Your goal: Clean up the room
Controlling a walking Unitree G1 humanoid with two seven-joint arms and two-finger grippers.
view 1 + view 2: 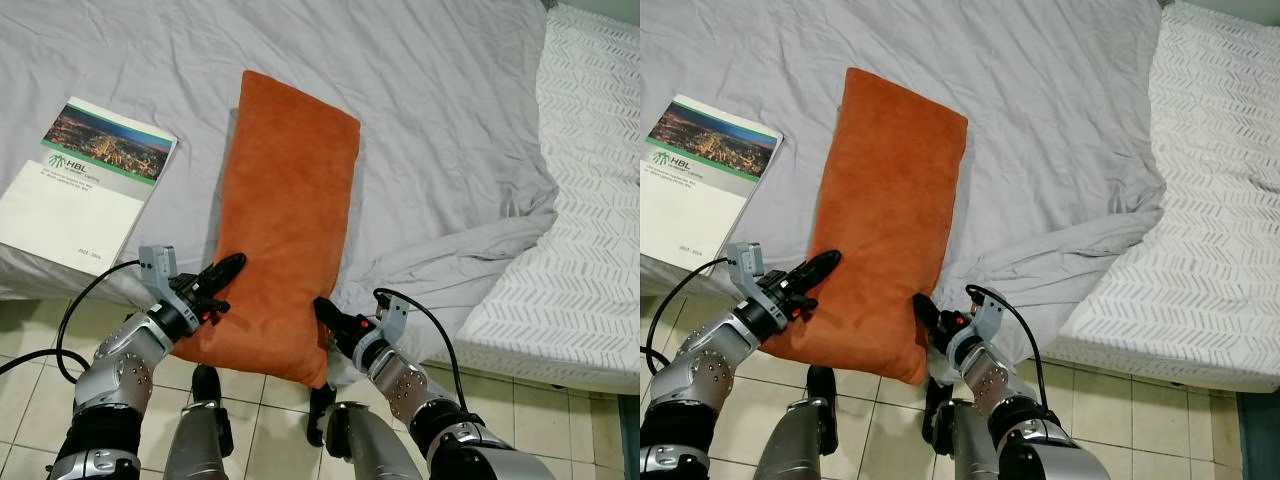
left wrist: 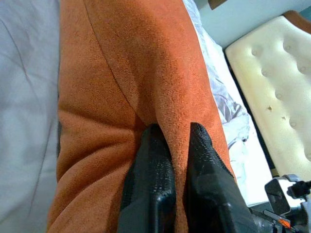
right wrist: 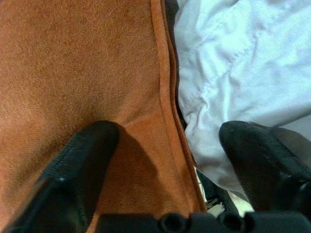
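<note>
1. Where the head cameras look down, a bed [image 1: 450, 120] spreads across the scene, covered by a crumpled grey sheet [image 1: 430, 80]; on the robot's right, the sheet is pulled back off a white mattress with a grey chevron pattern [image 1: 580, 230]. A tiled floor [image 1: 560, 420] runs along the bed's near edge.
2. Orange pillow [image 1: 285, 210]: long, rectangular, lying lengthwise on the sheet with its far end up on the bed and its near end overhanging the bed's edge above the floor. It leans slightly toward the robot's right at the far end.
3. Booklet [image 1: 85, 180]: white cover with a city photo and green band on top, flat on the sheet to the robot's left of the pillow, apart from it, near the bed's edge.
4. Left gripper [image 1: 222, 275]: at the pillow's near left edge. In the left wrist view the two black fingers [image 2: 150, 170] sit close together with a fold of orange fabric pinched between them.
5. Right gripper [image 1: 330, 318]: at the pillow's near right corner. In the right wrist view the fingers [image 3: 87, 150] stand wide apart, one pressed onto the orange face, the other out over the grey sheet, the pillow's seam running between them.
6. A padded cream headboard [image 2: 272, 87] appears in the left wrist view beyond the pillow.
</note>
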